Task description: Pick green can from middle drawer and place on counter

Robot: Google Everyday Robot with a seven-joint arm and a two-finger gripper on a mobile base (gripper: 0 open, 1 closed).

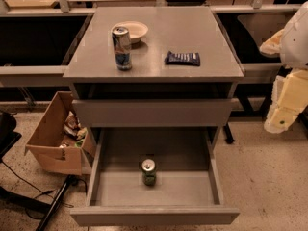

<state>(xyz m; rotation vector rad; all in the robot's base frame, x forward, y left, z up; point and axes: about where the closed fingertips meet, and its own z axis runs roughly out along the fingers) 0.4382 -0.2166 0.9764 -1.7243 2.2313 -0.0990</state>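
Observation:
The green can (148, 172) stands upright inside the middle drawer (154, 214), which is pulled wide open at the bottom of the view. The can is near the drawer's middle, silver lid up. The counter (192, 30) is the grey cabinet top above it. My gripper (281, 115) hangs at the right edge of the view, beside the cabinet at about the height of the counter's front edge, well right of and above the can. It holds nothing that I can see.
On the counter stand a tall blue-and-silver can (122, 48), a pale bowl (134, 31) behind it and a dark snack packet (183, 58). The upper drawer front (154, 112) juts out slightly. An open cardboard box (53, 141) sits on the floor to the left.

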